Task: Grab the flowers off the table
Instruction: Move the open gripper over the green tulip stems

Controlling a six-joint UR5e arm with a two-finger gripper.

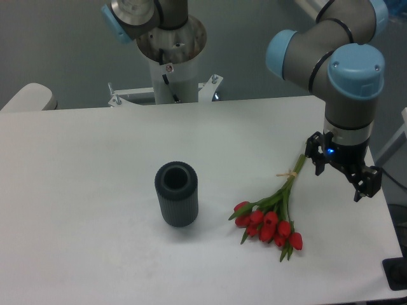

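Observation:
The flowers (272,216), a small bunch of red tulips with green stems tied by a tan band, lie flat on the white table (82,190) at the right, heads toward the front edge, stem ends pointing back right. My gripper (340,180) hangs just right of the stem ends, above the table near its right edge. Its two dark fingers are spread apart with nothing between them. It does not touch the stems.
A dark grey ribbed cylinder vase (177,193) stands upright in the middle of the table, left of the tulip heads. The arm's base column (170,60) rises behind the table's back edge. The table's right edge runs close to the gripper.

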